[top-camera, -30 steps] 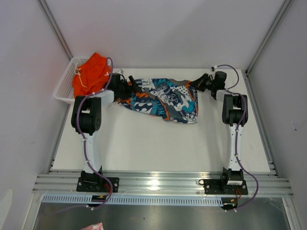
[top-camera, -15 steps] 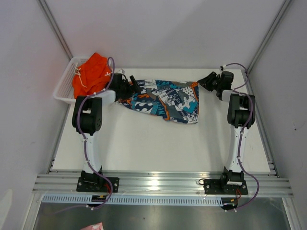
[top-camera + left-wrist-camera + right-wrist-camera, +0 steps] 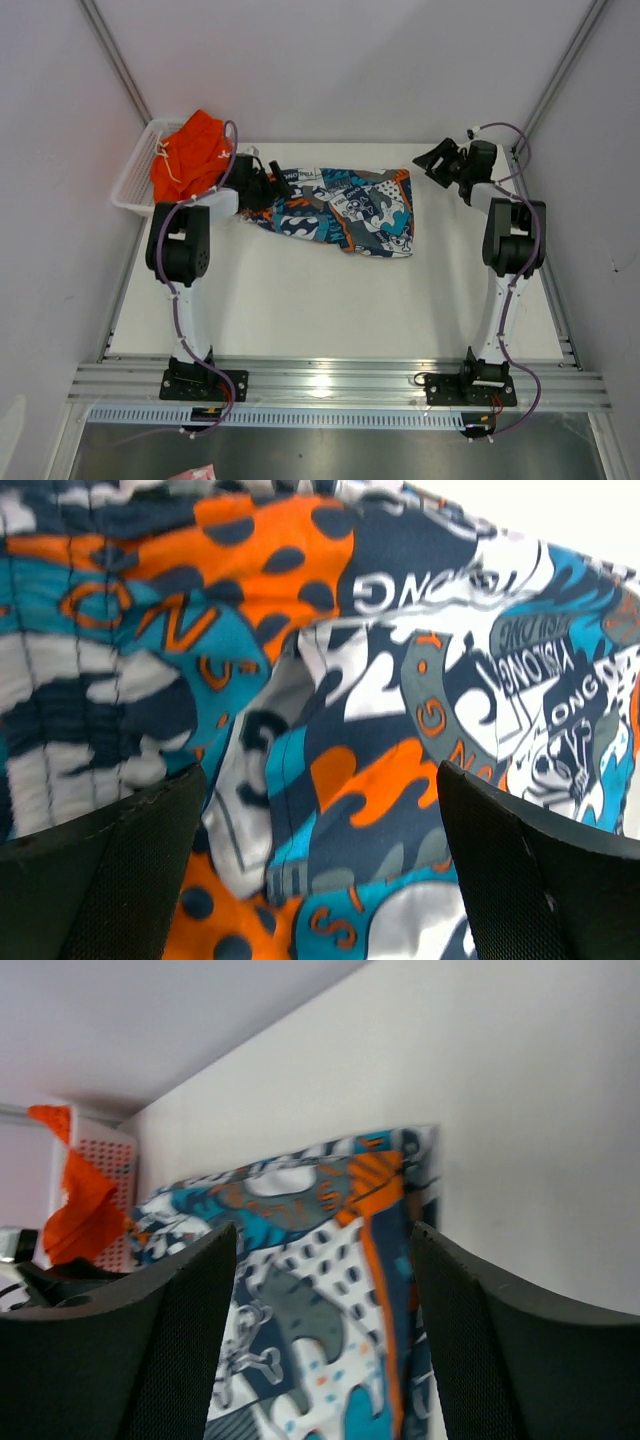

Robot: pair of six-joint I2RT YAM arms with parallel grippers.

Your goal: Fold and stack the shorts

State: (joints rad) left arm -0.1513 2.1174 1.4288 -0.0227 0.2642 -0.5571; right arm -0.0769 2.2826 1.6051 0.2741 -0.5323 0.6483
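Observation:
The printed shorts (image 3: 345,208) lie spread flat at the back of the table, waistband to the left. My left gripper (image 3: 276,186) hovers open over their left end; the left wrist view shows the printed cloth (image 3: 330,730) filling the gap between the wide-apart fingers (image 3: 100,880), and I cannot tell if they touch it. My right gripper (image 3: 430,162) is open just right of the shorts' far right corner (image 3: 400,1160), holding nothing. The orange shorts (image 3: 190,150) sit bunched in the white basket (image 3: 133,180) at back left.
The basket stands against the left wall beside my left arm. Bare white table (image 3: 320,300) lies in front of the printed shorts. Metal frame posts (image 3: 555,90) and walls close in the back and both sides.
My right gripper has opened, let go of the printed shorts' right corner and drawn back to the right. That corner now lies flat. The left gripper stays open in place.

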